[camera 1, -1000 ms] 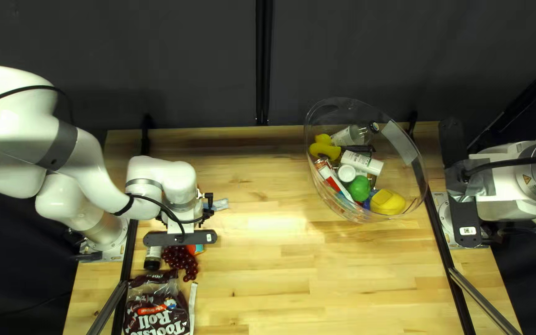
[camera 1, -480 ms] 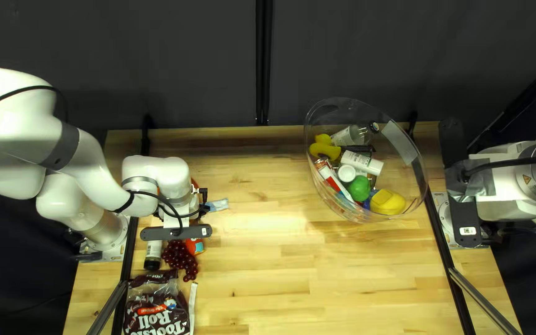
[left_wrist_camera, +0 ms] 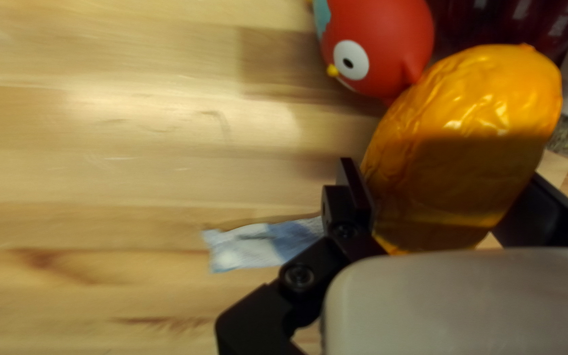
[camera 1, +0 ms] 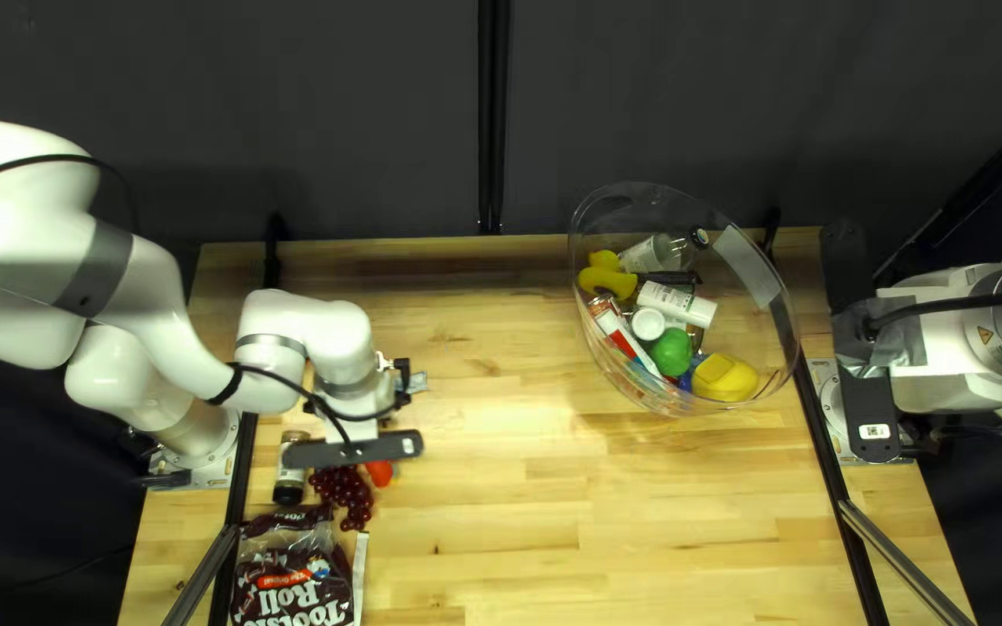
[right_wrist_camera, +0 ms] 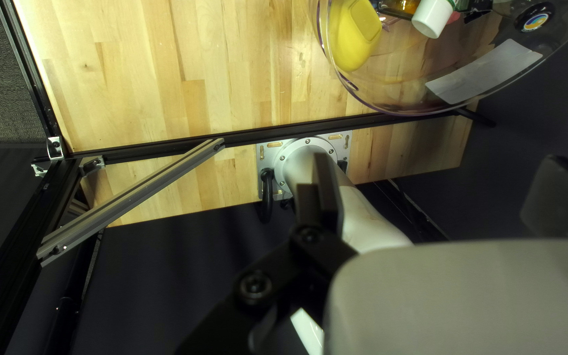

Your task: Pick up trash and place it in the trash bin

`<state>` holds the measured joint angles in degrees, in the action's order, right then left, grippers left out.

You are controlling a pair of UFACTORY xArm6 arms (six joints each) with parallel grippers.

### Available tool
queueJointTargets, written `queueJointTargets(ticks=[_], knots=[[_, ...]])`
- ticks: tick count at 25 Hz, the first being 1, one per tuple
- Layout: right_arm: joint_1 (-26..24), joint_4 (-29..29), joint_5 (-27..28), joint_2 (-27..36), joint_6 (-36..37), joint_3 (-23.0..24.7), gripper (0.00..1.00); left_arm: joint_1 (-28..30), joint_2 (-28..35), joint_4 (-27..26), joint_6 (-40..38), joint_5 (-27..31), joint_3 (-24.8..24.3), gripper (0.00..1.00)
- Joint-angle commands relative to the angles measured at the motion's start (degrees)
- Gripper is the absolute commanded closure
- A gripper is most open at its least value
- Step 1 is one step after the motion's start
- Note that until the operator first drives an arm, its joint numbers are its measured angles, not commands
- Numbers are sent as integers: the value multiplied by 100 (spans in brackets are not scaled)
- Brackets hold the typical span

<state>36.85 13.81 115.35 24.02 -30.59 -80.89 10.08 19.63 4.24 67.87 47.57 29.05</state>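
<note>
Table: lt. wood.
Clear bin: round, on table toward far R corner.
R gripper: by table's R edge; fingers wide apart, nothing btwn.
L gripper: over table, toward L edge; both fingers pressed on an orange foil-wrapped item, one each side.
Candy bag: brown/clear, toward near L corner.
Grapes: dk. red bunch, btwn bag & L gripper.
Yellow item: in bin.
Bottle: blk. cap, beside grapes, nr. L edge.
White tube: in bin.
Orange foil-wrapped item: held, toward L edge; low end btwn fingers, rest past tips.
Bird toy: red, nr. grapes; contact w/ foil item unclear.
Green ball: in bin.
Wrapper strip: blue/wht., flat on table, beside L gripper.
</note>
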Motion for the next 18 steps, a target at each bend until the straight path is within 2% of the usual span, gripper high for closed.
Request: queueJointTargets(ticks=[1,5,8,13,18], knots=[[0,0,0,0,0,0,0,334,-718,668,-1130,-242,1030,100],[0,0,0,0,0,0,0,342,-1298,1094,-1762,-418,1866,100],[0,0,0,0,0,0,0,310,-1421,1365,-1969,-286,2352,100],[0,0,0,0,0,0,0,0,-1589,1681,-1836,118,3344,100],[0,0,0,0,0,0,0,-369,-1949,1920,-1968,121,4216,98]])
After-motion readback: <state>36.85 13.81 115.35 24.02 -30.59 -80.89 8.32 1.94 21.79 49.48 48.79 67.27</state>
